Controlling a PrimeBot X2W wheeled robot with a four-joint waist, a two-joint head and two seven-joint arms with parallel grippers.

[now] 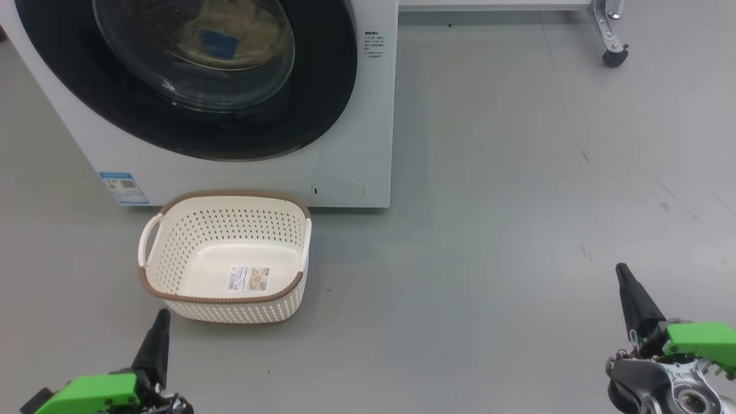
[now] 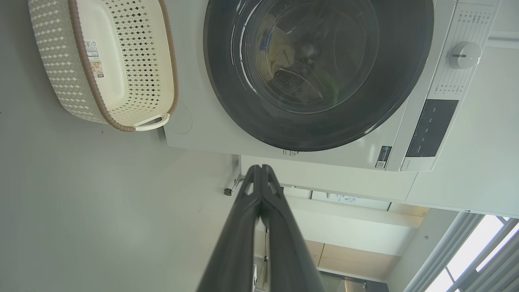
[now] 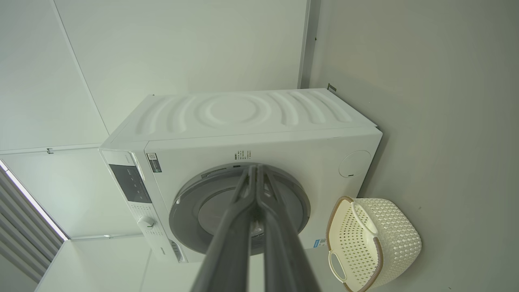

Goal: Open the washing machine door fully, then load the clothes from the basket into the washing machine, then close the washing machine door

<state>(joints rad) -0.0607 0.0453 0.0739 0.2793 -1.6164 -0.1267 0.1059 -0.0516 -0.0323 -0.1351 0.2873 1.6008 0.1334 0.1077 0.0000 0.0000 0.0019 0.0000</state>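
1. Clothes point(image 1: 221, 34) inside the washing machine point(image 1: 368, 144), seen as cream fabric with a blue patch behind the glass; in the left wrist view, a pale bundle point(image 2: 279, 52) low in the drum.
2. Washing machine door point(image 1: 322, 103) shut flush against the white front, black rim all round the glass bowl.
3. Basket point(image 1: 230, 198) on the grey floor point(image 1: 489, 230) just in front of the machine, below the door, upright, label point(image 1: 249, 278) on its bare bottom.
4. Blue sticker point(image 1: 123, 188) low on the machine's front, just beyond the basket's left handle.
5. Left gripper point(image 1: 163, 317) at the lower left of the head view, fingers pressed together with nothing between them, tip just short of the basket's near wall, not touching; well apart from the door and the clothes behind it.
6. Right gripper point(image 1: 622, 273) at the lower right, fingers likewise pinched together and holding nothing, over bare floor, well apart from basket, door and clothes.
7. Left wrist view: closed fingertips point(image 2: 262, 170) pointing past the machine's side, door point(image 2: 227, 101) and basket point(image 2: 87, 73) beyond.
8. Right wrist view: closed fingertips point(image 3: 256, 170) lined up on the door point(image 3: 190, 211), basket point(image 3: 399, 239) to one side.
9. Castor point(image 1: 614, 56) of a frame far off, beside the machine.
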